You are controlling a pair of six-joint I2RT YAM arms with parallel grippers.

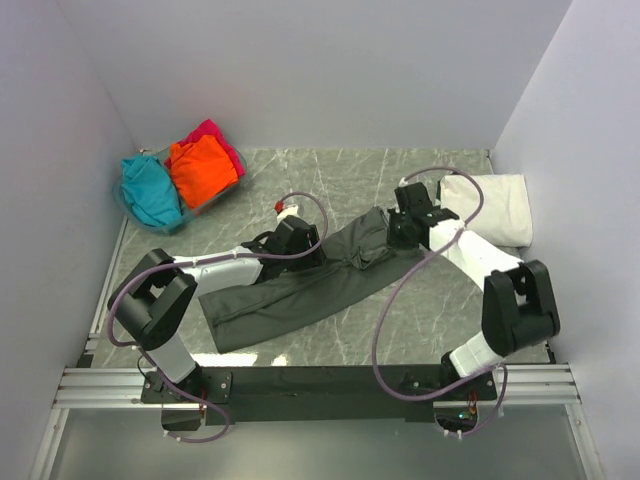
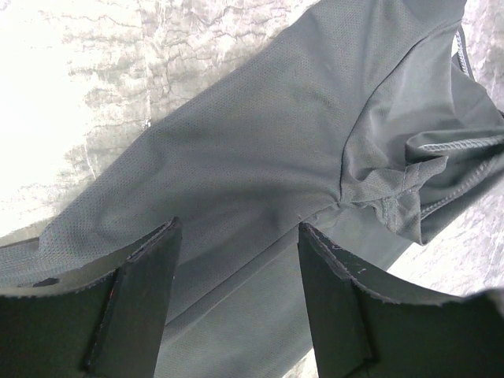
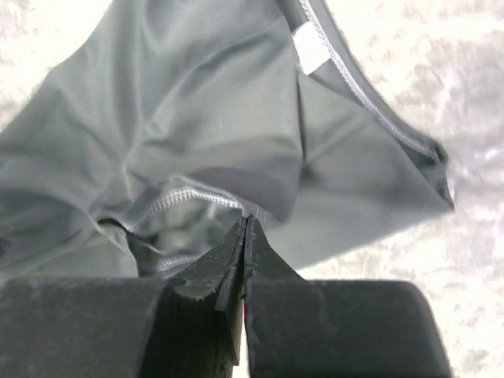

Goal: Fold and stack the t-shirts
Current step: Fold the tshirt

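The dark grey t-shirt [image 1: 300, 295] lies folded into a long strip running from the near left to the far right of the table. My left gripper [image 1: 303, 243] is open and hovers over the strip's middle, with cloth [image 2: 260, 142] showing between its jaws [image 2: 236, 228]. My right gripper [image 1: 398, 228] is shut just above a stitched edge of the shirt [image 3: 197, 118] at its far right end [image 3: 246, 220], close to the white neck label [image 3: 311, 47]. A folded white t-shirt [image 1: 490, 205] lies at the far right.
A clear basket [image 1: 128, 212] at the far left holds the teal [image 1: 150, 190], orange [image 1: 200, 170] and magenta [image 1: 215, 135] shirts. White walls close in the table on the left, back and right. The table top is grey marble [image 1: 330, 170].
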